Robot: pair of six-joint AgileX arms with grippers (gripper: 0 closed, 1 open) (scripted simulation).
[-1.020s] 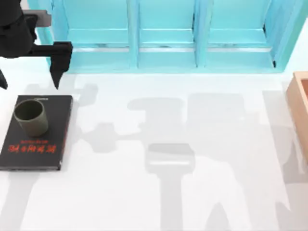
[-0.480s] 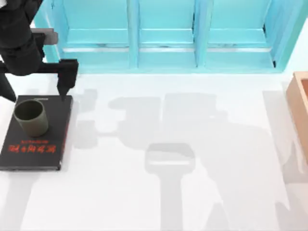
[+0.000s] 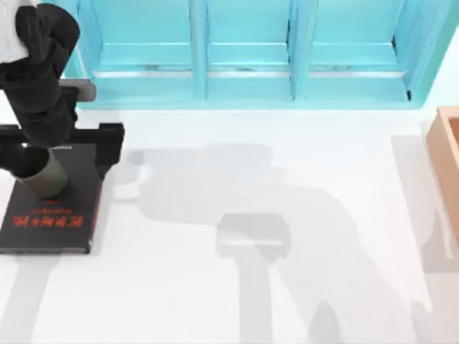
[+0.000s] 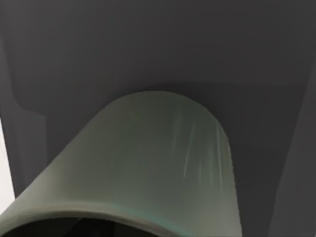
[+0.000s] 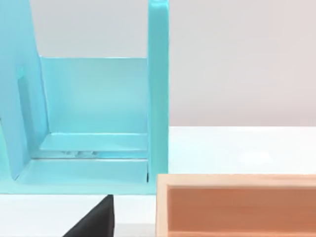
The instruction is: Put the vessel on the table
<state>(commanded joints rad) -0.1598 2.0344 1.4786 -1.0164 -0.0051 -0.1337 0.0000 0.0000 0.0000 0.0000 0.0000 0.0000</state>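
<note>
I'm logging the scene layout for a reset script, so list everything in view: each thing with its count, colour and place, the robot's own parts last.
vessel: one, olive-green, standing on the black book near the table's left edge, partly under the left arm
black book: one, black with red lettering, flat on the table at the left
table: one, white, spanning the top view
shelf unit: one, turquoise, along the table's far edge, with several open compartments
wooden box: one, light brown, at the table's right edge, open on top
left gripper: one, black, over the vessel, fingers spread to either side of it
right gripper: a dark part showing in the right wrist view, near the wooden box
</note>
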